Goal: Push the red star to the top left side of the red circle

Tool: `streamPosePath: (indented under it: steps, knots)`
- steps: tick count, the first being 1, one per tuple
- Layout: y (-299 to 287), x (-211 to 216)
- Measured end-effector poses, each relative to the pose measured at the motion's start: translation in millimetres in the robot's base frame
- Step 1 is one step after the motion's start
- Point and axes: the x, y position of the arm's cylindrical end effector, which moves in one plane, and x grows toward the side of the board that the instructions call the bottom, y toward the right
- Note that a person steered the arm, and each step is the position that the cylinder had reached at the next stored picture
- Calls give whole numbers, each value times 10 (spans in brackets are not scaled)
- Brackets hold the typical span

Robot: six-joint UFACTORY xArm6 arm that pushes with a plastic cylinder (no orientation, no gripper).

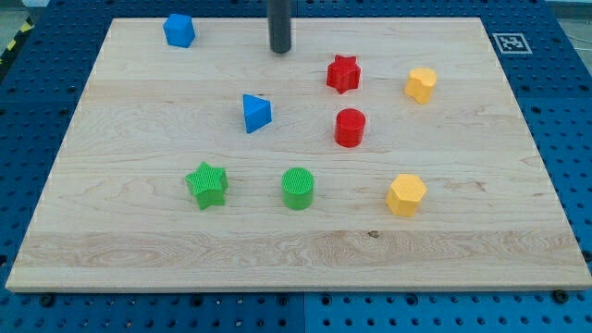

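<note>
The red star lies on the wooden board at the upper middle-right. The red circle stands just below it, a little to the right, with a small gap between them. My tip comes down from the view's top and rests on the board to the left of the red star and slightly above it, apart from it. It touches no block.
A blue cube-like block sits at the top left. A blue triangle lies left of the red circle. A green star and green circle lie lower. Yellow blocks sit at the right and lower right.
</note>
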Motion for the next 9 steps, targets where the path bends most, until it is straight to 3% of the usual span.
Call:
streamPosePath:
  steps: [4,9]
  knots:
    - [961,367]
    - [921,788]
